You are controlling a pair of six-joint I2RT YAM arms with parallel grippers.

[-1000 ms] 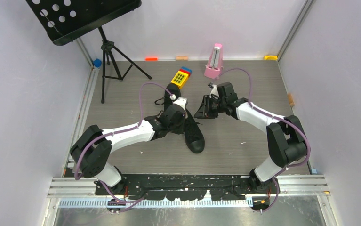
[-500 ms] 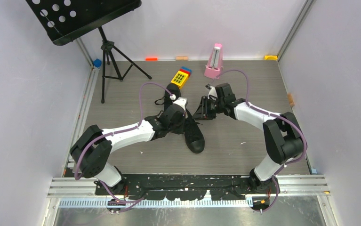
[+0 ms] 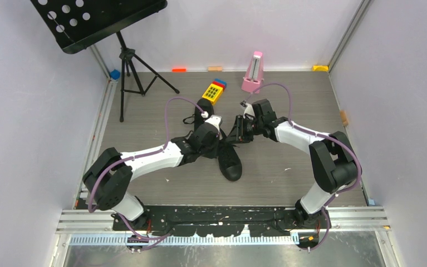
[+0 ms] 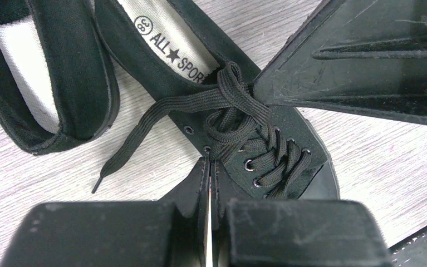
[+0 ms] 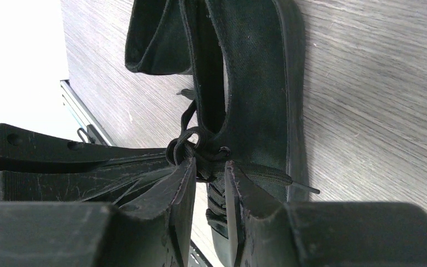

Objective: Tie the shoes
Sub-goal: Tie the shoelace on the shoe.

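Shoes (image 3: 230, 161) are lying side by side, the laced one pointing its toe at the near edge. The left gripper (image 4: 209, 164) is pressing its fingers together beside the eyelets (image 4: 250, 165). The right gripper (image 5: 208, 169) is reaching in with fingers a little apart around the lace (image 5: 255, 173) by the knot (image 4: 233, 105).

A black shoe (image 5: 255, 83) lies on its sole on the grey wood-grain surface (image 5: 378, 111). The right hand (image 5: 208, 168) sits at the shoe's eyelets, fingers a little apart, with a lace (image 5: 266, 177) crossing between their tips; whether it is pinched is unclear. The left hand (image 5: 163, 161) meets the knot beside it.
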